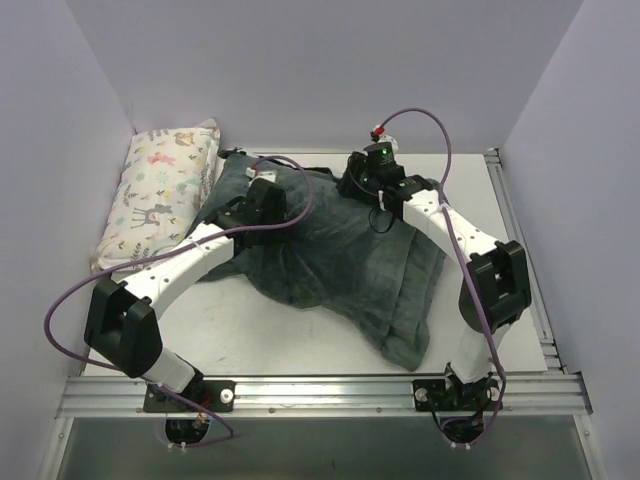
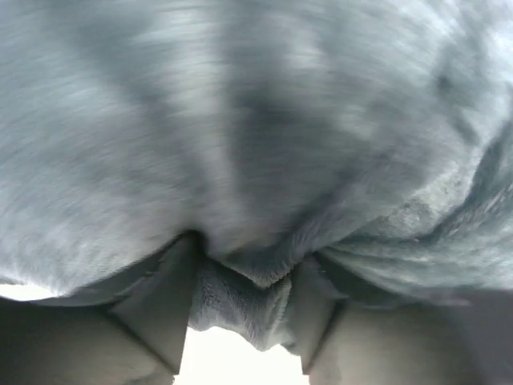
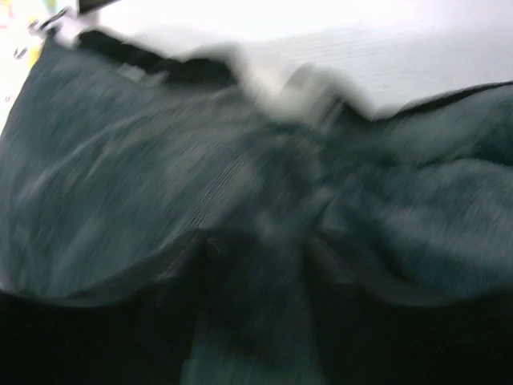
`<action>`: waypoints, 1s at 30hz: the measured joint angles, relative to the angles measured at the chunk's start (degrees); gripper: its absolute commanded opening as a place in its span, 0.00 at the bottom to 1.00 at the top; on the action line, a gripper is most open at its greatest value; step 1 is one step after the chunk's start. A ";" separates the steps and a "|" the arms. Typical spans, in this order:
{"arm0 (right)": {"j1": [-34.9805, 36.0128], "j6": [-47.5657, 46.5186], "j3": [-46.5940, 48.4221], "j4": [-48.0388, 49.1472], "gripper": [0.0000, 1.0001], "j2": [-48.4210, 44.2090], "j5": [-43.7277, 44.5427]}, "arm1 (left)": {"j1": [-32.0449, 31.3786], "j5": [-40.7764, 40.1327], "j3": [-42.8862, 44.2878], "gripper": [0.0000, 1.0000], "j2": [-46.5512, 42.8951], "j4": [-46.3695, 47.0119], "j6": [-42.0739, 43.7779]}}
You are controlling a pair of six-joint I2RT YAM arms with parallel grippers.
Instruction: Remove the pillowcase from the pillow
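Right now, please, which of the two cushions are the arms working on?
The large one mid-table, in the dark grey-teal plush pillowcase; the smaller pastel animal-print pillow lies aside at the far left.

I count one dark plush pillowcase (image 1: 340,255) and one animal-print pillow (image 1: 160,195) on one white table (image 1: 250,345). Two robot arms reach over it, a left arm (image 1: 185,265) and a right arm (image 1: 450,225).

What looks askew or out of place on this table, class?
The pillowcase lies rumpled and slanted across the table, plush grey side up. The animal-print pillow lies tidily at far left.
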 measured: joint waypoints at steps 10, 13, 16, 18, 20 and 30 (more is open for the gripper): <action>-0.68 -3.06 0.96 -8.87 0.85 -15.23 -3.78 | 6.38 1.33 -0.13 0.52 -1.16 5.20 -1.40; -2.84 -2.49 -5.79 -9.29 0.86 -26.18 -2.32 | 5.44 1.27 -0.11 0.64 -2.43 5.20 -0.20; -5.79 -1.16 -14.95 -10.01 0.85 -38.21 -0.59 | 3.19 0.98 0.55 0.77 -4.50 4.79 1.73; -8.61 -0.17 -21.14 -11.19 0.85 -44.83 -0.02 | 0.26 -0.15 2.51 0.84 -5.25 4.31 3.06; -12.68 0.72 -27.63 -11.65 0.85 -50.34 0.11 | -4.85 -2.19 5.66 0.91 -5.38 4.35 4.61; -27.21 5.29 -50.47 -9.94 0.87 -56.78 -10.10 | -26.91 -15.30 23.61 0.97 8.04 6.97 9.05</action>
